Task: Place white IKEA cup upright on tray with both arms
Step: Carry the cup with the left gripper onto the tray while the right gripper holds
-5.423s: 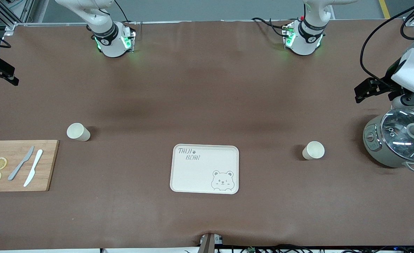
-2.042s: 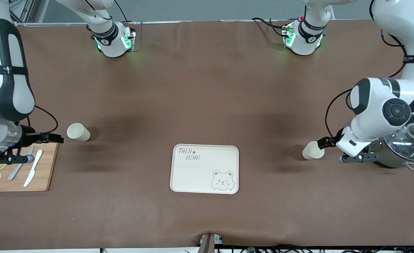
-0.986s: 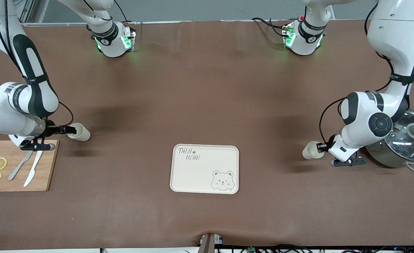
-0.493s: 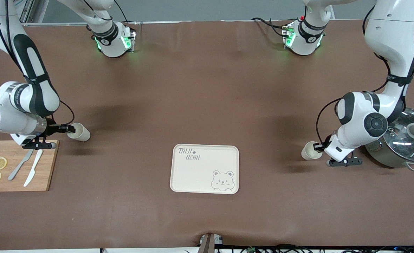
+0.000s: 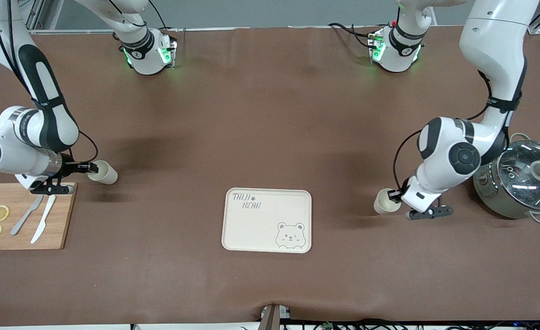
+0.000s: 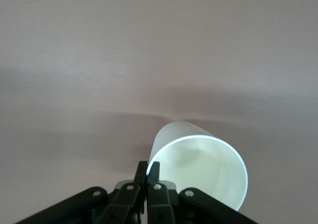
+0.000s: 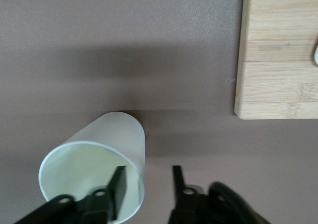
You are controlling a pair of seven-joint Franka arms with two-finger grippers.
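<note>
Two white cups are on their sides, one on the brown table and one held just above it. One cup (image 5: 386, 202) is between the cream tray (image 5: 251, 229) and the pot. My left gripper (image 5: 394, 196) is shut on that cup's rim; the left wrist view shows this cup (image 6: 198, 159) pinched by the left gripper (image 6: 147, 165). The other cup (image 5: 104, 173) lies beside the cutting board. My right gripper (image 5: 88, 168) is open at its mouth. In the right wrist view one finger (image 7: 119, 177) of the right gripper (image 7: 147, 172) is inside this cup (image 7: 107, 134) and the other is outside.
A wooden cutting board (image 5: 61, 215) with two lemon slices, a grey knife and a white knife lies at the right arm's end; its corner shows in the right wrist view (image 7: 278, 50). A grey pot with a glass lid (image 5: 522, 181) stands at the left arm's end.
Both arms came down to the cups. The left gripper shut on its cup's rim and moved the cup toward the tray. The right gripper slid one finger into its cup's mouth.
</note>
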